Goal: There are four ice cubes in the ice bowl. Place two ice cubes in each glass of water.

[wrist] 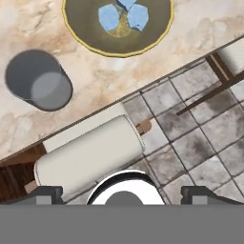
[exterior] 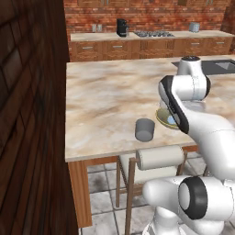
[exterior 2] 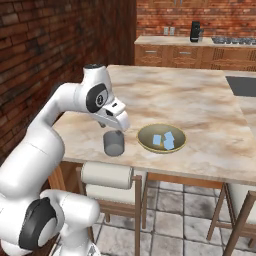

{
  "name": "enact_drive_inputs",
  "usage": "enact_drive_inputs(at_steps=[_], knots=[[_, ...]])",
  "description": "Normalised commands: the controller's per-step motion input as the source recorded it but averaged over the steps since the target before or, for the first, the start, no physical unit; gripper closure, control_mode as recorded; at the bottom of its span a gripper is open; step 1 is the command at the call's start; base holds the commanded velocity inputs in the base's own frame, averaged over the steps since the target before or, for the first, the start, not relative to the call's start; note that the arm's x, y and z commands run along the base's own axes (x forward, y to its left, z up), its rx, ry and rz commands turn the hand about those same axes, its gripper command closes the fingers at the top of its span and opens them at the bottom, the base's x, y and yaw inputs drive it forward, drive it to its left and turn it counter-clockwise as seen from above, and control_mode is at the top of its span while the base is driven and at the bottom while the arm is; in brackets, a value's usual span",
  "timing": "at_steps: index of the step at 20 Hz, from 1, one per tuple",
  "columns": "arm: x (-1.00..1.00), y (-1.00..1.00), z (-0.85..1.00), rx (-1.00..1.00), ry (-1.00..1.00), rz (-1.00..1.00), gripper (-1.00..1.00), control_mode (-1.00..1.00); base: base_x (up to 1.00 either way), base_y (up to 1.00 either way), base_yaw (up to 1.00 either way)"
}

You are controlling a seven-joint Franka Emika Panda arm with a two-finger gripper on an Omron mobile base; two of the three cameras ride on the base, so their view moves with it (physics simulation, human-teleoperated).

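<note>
No brand, label or writing can be read on anything here.

The ice bowl [wrist: 86,35] sits on the marble counter [exterior 2: 200,107] near its front edge, ahead of the gripper [wrist: 122,195] in the hand view. Its olive-yellow inside holds pale blue ice cubes [wrist: 123,16] bunched close together at the middle; three can be made out in the hand view, the top one cut off by the frame edge. In the right base view they show as a pale blue cluster [exterior 2: 163,140] in the bowl [exterior 2: 145,137].

One glass of water [wrist: 39,80] stands on the counter just beside the bowl, ahead and to the left of the gripper in the hand view, apart from the bowl's rim. No cube can be made out inside it. In the right base view the tumbler [exterior 2: 113,143] stands directly under the hand.

The gripper's fingers stand wide apart with nothing between them, its tips [wrist: 45,194] over the stool [wrist: 90,157] and the tiled floor [wrist: 200,138], off the counter's front edge.
</note>
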Motion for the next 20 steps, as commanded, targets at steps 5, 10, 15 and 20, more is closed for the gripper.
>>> enact_drive_inputs(at_steps=[5, 10, 15, 20], knots=[[0.07, -0.43, -0.16, 0.0, 0.01, -0.27, -1.0, -1.0, 0.0, 0.0, 0.0], [0.02, -0.41, -0.03, 0.05, 0.0, -0.22, -1.0, -1.0, 0.0, 0.0, 0.0], [0.02, -0.32, -0.02, 0.11, 0.05, -0.18, -1.0, -1.0, 0.0, 0.0, 0.0], [0.03, -0.13, 0.0, 0.12, 0.12, -0.21, -1.0, -1.0, 0.0, 0.0, 0.0]])
